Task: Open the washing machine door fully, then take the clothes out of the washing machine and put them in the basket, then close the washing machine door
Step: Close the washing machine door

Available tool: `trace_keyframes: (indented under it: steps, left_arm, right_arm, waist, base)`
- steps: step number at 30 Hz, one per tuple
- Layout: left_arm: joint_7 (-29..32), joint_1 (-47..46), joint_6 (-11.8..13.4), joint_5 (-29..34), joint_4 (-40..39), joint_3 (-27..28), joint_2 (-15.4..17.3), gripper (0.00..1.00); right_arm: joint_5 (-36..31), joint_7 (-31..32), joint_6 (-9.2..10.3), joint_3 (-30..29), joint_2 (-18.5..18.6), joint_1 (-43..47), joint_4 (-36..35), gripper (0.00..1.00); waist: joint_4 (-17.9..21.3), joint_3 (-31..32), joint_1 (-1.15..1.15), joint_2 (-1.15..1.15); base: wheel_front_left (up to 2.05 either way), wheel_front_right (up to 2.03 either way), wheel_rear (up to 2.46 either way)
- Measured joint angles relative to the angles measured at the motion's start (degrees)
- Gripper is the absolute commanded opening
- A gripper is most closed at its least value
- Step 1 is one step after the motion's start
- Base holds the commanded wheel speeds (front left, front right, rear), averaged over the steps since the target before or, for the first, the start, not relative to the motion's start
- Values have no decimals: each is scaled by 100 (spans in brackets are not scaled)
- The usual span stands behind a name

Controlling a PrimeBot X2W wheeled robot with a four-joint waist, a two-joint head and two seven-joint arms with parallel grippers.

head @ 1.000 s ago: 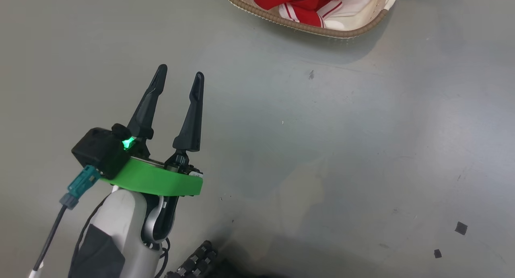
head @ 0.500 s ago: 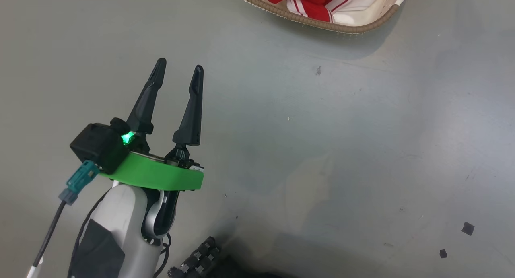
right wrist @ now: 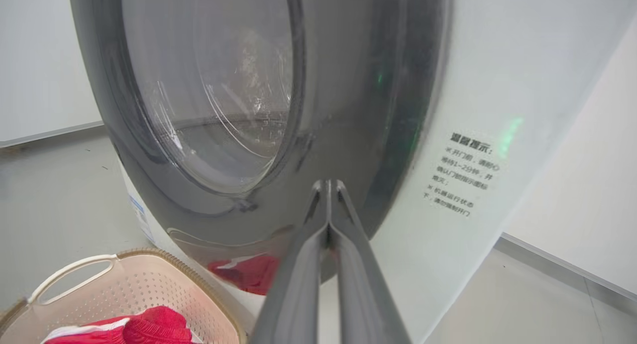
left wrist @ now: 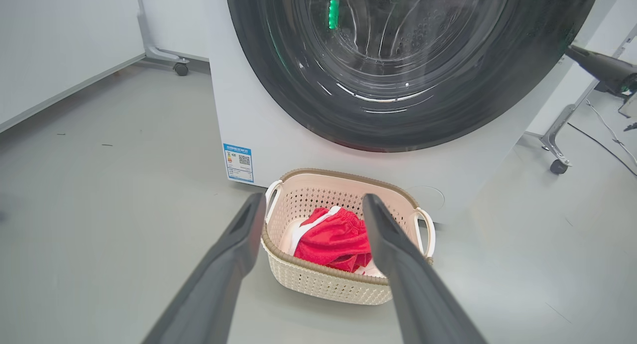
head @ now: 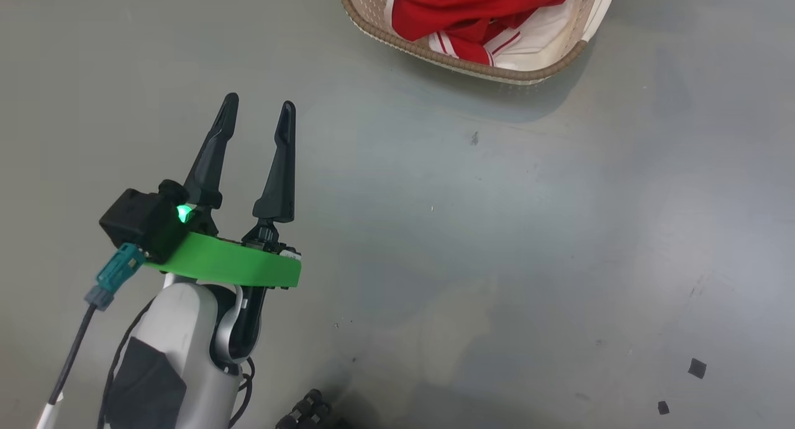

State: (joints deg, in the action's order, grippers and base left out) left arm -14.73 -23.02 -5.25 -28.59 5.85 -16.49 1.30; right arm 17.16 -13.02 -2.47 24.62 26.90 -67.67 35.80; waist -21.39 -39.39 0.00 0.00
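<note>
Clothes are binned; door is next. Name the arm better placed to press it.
Right, likely: right end effector, shut, points at the washing machine door; left end effector hangs open, in front of the basket.

Red clothes (left wrist: 333, 237) in basket (left wrist: 323, 284) before washing machine (left wrist: 259, 120)

The clothes (left wrist: 332, 237) lie in the basket (left wrist: 323, 284), which stands on the floor (left wrist: 99, 209) just before the washing machine (left wrist: 259, 127), below its door (left wrist: 497, 110).
</note>
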Motion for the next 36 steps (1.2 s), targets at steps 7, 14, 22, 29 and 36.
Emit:
trace_keyframes:
  steps: [7, 14, 22, 29, 36]
  left_arm:
    - [0, 8, -1, 183, 289, 97, 0, 100]
    - [0, 96, -3, 388, 436, 277, 0, 100]
    - [0, 480, -58, 701, 648, 438, 5, 100]
    - [0, 823, -63, 778, 706, 528, 22, 100]
    - [0, 1068, -69, 809, 694, 703, 30, 100]
  right_arm:
    - [146, -119, -46, 13, -312, 817, 49, 0]
    - [398, -151, -43, -74, -612, 1634, -58, 0]
    - [524, -151, 64, -431, -970, 2451, -709, 0]
    - [702, -149, 220, -739, -1140, 3424, -942, 0]
    - [702, -151, 323, -907, -1225, 4049, -1270, 0]
  waist:
    - [145, 474, 0, 0]
    - [359, 993, 0, 0]
    - [700, 1599, 0, 0]
    - [1036, 2134, 0, 0]
    - [1387, 2572, -1, 0]
  base:
    - [0, 0, 0]
    - [0, 0, 0]
    - [0, 0, 0]
    - [0, 0, 0]
    - [0, 0, 0]
